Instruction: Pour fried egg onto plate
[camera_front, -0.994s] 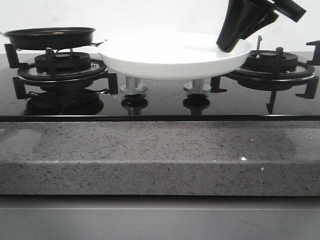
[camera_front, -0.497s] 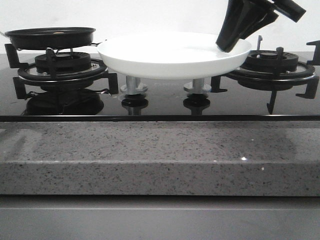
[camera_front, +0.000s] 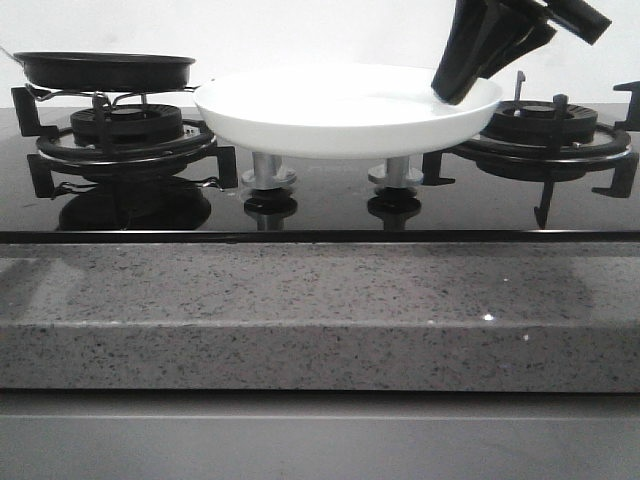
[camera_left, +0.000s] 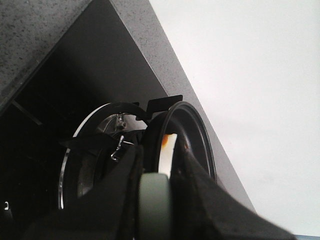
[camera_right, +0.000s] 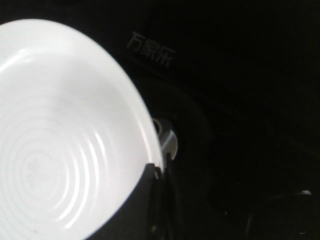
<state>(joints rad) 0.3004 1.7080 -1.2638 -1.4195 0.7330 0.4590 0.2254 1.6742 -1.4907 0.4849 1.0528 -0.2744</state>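
Egg (camera_left: 168, 150) — thin, floppy, likely slippery — lies in the pan (camera_front: 105, 70), best moved by tilting. Counter (camera_front: 320, 300) nearest; beyond, right tool (camera_front: 462, 88) clamps the plate (camera_front: 345, 115) rim, left tool (camera_left: 155, 200) clamps the pan's handle.

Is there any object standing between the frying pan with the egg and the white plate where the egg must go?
Nothing visible does. In the front view the frying pan is above the left burner, and the plate is right beside it, rims nearly meeting. The fried egg is inside the pan.
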